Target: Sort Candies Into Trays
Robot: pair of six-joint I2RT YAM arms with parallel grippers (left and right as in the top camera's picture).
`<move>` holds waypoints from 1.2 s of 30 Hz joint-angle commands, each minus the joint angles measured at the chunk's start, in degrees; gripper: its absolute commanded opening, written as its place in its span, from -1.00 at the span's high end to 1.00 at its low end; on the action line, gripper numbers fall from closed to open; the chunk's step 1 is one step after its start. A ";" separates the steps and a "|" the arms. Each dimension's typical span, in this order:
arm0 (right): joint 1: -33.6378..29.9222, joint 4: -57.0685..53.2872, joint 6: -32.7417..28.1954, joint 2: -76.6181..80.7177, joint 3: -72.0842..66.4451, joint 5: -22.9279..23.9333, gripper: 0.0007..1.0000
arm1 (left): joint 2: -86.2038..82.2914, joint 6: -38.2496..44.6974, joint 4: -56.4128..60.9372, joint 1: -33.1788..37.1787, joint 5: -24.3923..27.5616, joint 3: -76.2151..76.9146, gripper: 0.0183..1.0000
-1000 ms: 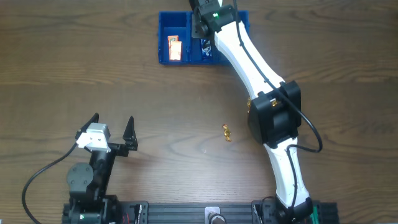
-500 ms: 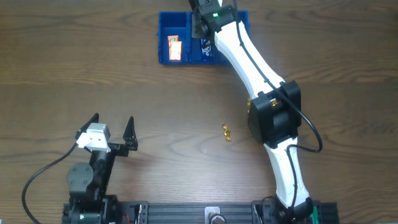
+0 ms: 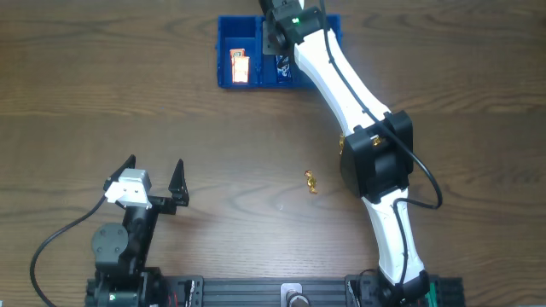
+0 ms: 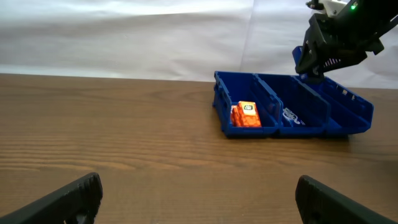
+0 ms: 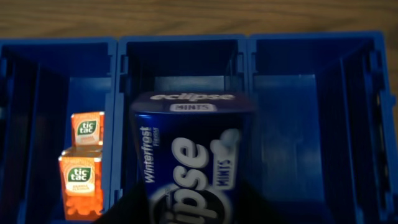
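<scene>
Your right gripper (image 4: 313, 62) pinches the blue mint tin (image 5: 193, 155) above the middle compartment of the blue tray (image 5: 245, 43); it is not yet released. Two orange candy boxes (image 5: 84, 168) sit in one end compartment; the opposite end is bare. Three gold-wrapped candies lie unsorted on the table (image 3: 102, 94), well apart from the tray walls. Your left gripper (image 3: 155, 175) rests spread near its base, leaving mid-table open.

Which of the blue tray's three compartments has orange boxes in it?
The left end compartment in the top view holds the orange boxes; the others hold none.
</scene>
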 commanded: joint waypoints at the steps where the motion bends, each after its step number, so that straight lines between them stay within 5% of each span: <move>1: -0.02 -0.09 -0.44 -0.26 1.66 -0.04 -0.31 | -0.39 0.20 -1.90 0.13 1.25 -1.05 -1.00; 3: -0.02 -0.13 -0.44 -0.26 1.66 -0.13 -0.58 | -0.39 0.20 -1.90 0.13 1.25 -1.05 -1.00; 7: -0.02 -0.94 -0.44 -0.50 1.79 -0.13 -0.75 | -0.39 0.20 -1.90 0.13 1.25 -1.05 -1.00; 16: -0.02 -12.22 -0.20 -9.64 3.52 -0.17 -0.79 | -0.39 0.20 -1.90 0.13 1.25 -1.05 -1.00; 28: 0.22 -44.92 1.64 -20.65 3.45 -3.93 -0.82 | -0.39 0.20 -1.90 0.13 1.25 -1.05 -1.00; 36: 1.57 -44.15 0.48 -25.27 -4.83 -5.01 -0.84 | -0.39 0.20 -1.90 0.13 1.25 -1.05 -1.00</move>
